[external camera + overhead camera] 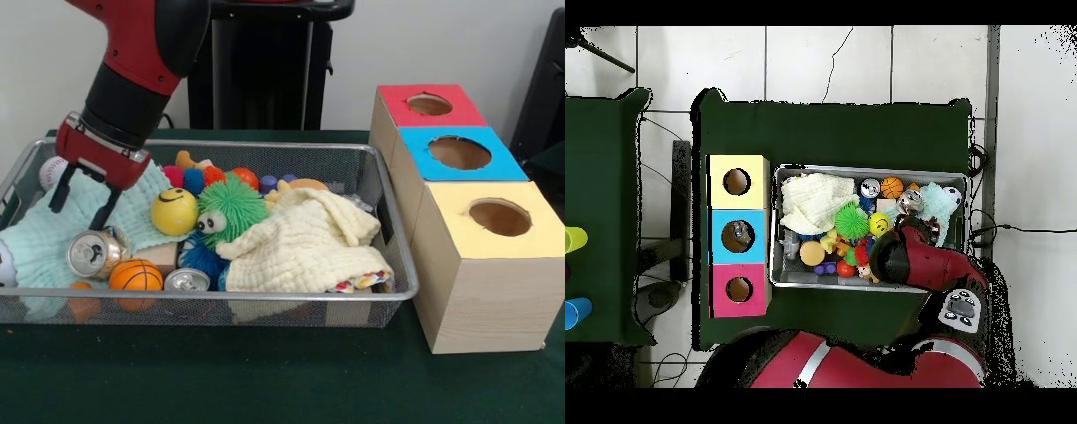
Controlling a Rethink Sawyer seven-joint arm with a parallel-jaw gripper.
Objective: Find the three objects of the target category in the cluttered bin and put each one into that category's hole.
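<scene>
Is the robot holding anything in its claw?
No. The gripper is open and empty, just above the mint cloth in the bin.

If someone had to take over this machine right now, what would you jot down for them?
Gripper: open, empty, fingers pointing down over the pale green cloth at one end of the wire basket.
Bottles: none visible in the basket; probably buried under the green cloth, the cream cloth or the toys.
Boxes: red, blue, yellow holes beside the basket; something clear shows in the blue one.
Left: apparently two of the three. Find the two remaining bottles and drop them in.
</scene>
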